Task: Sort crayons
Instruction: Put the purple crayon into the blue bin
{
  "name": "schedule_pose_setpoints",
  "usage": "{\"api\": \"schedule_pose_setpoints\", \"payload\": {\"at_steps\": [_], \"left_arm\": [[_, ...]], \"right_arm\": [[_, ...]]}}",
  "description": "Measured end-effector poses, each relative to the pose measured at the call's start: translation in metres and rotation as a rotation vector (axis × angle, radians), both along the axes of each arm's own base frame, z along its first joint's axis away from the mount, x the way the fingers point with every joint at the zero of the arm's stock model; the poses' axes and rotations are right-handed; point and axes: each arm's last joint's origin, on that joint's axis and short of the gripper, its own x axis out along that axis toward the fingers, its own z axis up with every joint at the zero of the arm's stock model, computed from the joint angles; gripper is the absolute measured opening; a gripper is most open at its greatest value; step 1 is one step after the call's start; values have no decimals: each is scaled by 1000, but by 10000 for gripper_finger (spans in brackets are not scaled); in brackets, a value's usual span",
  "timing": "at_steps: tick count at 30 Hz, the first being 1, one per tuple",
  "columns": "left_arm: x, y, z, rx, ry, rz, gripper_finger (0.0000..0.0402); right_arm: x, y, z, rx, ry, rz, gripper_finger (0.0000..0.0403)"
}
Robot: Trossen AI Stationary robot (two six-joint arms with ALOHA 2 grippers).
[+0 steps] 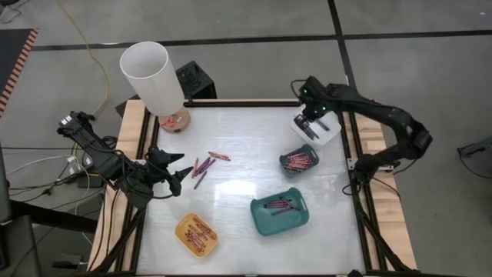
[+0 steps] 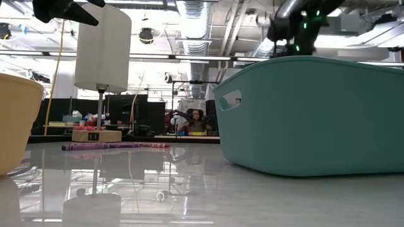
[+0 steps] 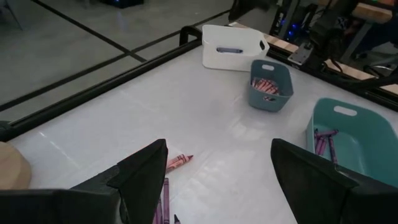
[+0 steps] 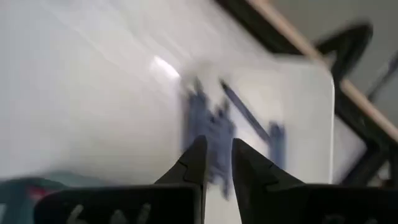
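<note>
Glossy white tabletop (image 1: 246,146), wood-edged and black-framed, on a grey floor marked with dark tape lines.

Loose crayons (image 1: 201,167): a small scatter of short pink, red and purple sticks on the bare table left of centre, just in front of the left gripper; also seen lying flat in the low view (image 2: 117,145).

Small yellow plastic tray (image 1: 196,235), near front edge: holds red crayons.

Large teal plastic tray (image 1: 280,215), front centre-right: holds purple crayons.

Small dark blue-grey plastic bin (image 1: 299,160), right of centre: holds red-pink crayons.

White rectangular plastic tray (image 1: 316,128), back right corner: holds dark blue-grey crayons, blurred in the right wrist view (image 4: 214,127).

White cylindrical lamp shade on a round wooden base (image 1: 152,77), back left corner.

Left gripper (image 1: 181,171): high over the left side of the table, fingers spread wide, grasping nothing.

Right gripper (image 1: 310,123): above the white tray, fingers (image 4: 194,163) parted by a narrow gap, nothing seen between them.

Background, low view: a person seated far behind the table.
</note>
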Motion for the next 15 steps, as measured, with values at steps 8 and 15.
{"api": "schedule_pose_setpoints", "payload": {"at_steps": [8, 15], "left_arm": [[0, 0, 0, 0, -2, 2, 276], [0, 0, 0, -3, -4, 3, 276]], "right_arm": [[42, 32, 41, -117, -363, 229, 68], [100, 73, 35, -209, -477, 549, 68]]}}
